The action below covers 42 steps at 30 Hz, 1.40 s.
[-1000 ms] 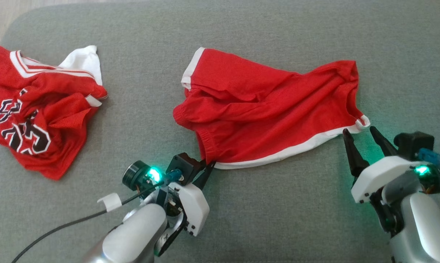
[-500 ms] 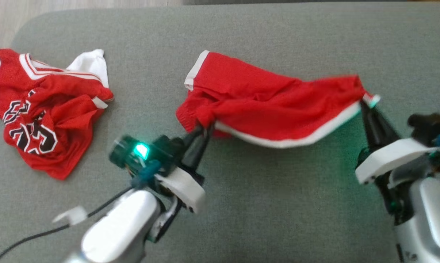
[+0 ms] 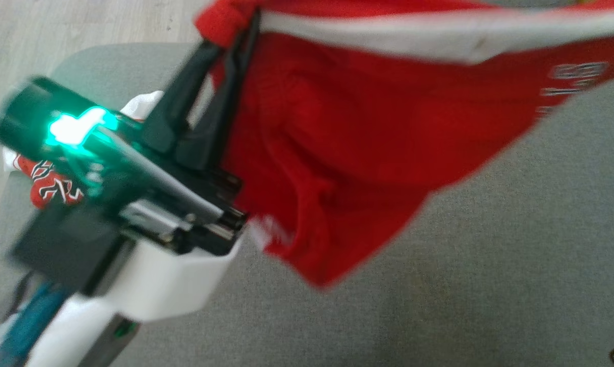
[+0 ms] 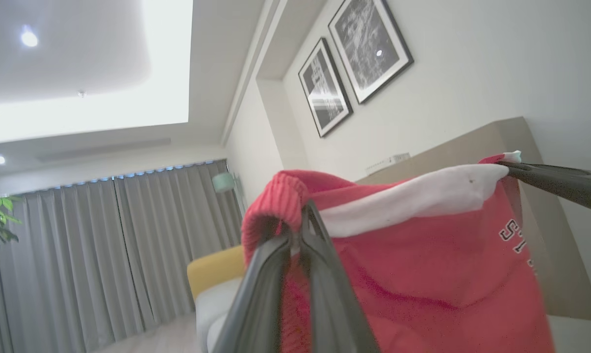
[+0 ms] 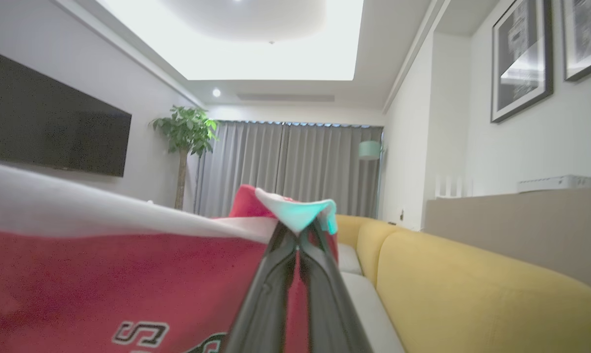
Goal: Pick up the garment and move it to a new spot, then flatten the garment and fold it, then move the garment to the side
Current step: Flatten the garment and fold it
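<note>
Garment: red shorts [image 3: 368, 153], up off the grey cushion and close under the head camera. They hang from their white band [image 3: 388, 35] with the body drooping loose below; the head view is blurred.
Left gripper: [image 3: 233, 30] fingers pressed together on the ribbed red corner of the band, with cloth bunched over the tips.
Right gripper: [image 5: 297, 235] pinched closed on the opposite corner, the white trim folded over its tips.
Band between the grips: nearly straight with a slight sag, so the pull looks even.
Step in hand: the lift straight up, I'd say, with flattening to follow.
Doing it well: hold both corners level and well apart. Lower until the loose bottom edge touches first, then draw the band away so the body lays out without tucking under. Let go only once it lies flat.
Grey cushion: [image 3: 490, 285] the bare stretch below looks roomy enough.
Jersey: [image 3: 47, 183] crumpled at the far left, well apart; land clear of it.
</note>
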Available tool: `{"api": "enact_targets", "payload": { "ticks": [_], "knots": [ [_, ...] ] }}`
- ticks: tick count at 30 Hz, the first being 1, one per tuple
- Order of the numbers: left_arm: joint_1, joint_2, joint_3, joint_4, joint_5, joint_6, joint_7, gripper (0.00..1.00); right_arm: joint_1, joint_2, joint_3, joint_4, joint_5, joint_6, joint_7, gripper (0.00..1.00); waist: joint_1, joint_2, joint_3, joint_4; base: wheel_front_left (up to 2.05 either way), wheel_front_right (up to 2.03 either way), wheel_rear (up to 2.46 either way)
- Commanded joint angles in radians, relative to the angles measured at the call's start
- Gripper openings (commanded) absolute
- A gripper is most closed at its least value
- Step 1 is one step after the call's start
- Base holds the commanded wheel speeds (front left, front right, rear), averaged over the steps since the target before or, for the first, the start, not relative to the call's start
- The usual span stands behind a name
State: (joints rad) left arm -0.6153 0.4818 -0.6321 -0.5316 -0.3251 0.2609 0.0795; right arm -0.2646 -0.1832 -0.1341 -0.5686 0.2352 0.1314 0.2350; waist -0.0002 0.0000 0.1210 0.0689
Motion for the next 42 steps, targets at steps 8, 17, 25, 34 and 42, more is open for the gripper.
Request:
{"api": "enact_targets", "payload": {
  "ticks": [8, 17, 25, 34, 42],
  "knots": [
    [-0.079, 0.01, 0.063, -0.019, -0.086, -0.02, 0.046, 0.0, -0.093, 0.038, -0.035, -0.058, 0.033, -0.001, 0.074, 0.0, 0.0002, 0.0, 0.017, -0.001, 0.0, 0.0, 0.0],
    [-0.259, -0.209, 0.142, 0.586, -0.36, -0.194, -0.151, 0.0, -0.387, 0.051, 0.013, 0.346, 0.129, -0.001, 0.016, 0.0, 0.0002, 0.0, 0.067, -0.023, 0.0, 0.0, 0.0],
    [-0.427, -0.35, 0.225, 1.153, -0.445, -0.314, -0.318, 0.0, -0.574, 0.072, 0.081, 0.751, 0.164, -0.001, -0.084, 0.0, 0.0002, 0.0, 0.103, -0.044, 0.0, 0.0, 0.0],
    [-0.254, -0.43, 0.141, 1.645, -0.532, -0.363, -0.291, 0.0, -0.393, 0.097, 0.243, 1.213, 0.218, -0.001, -0.1, 0.0, 0.0002, 0.0, 0.13, -0.051, 0.0, 0.0, 0.0],
    [-0.143, -0.431, -0.019, 1.563, -0.577, -0.367, -0.331, 0.0, -0.258, 0.063, 0.319, 1.206, 0.317, -0.001, -0.189, 0.0, 0.0002, 0.0, 0.136, -0.046, 0.0, 0.0, 0.0]
  ]
}}
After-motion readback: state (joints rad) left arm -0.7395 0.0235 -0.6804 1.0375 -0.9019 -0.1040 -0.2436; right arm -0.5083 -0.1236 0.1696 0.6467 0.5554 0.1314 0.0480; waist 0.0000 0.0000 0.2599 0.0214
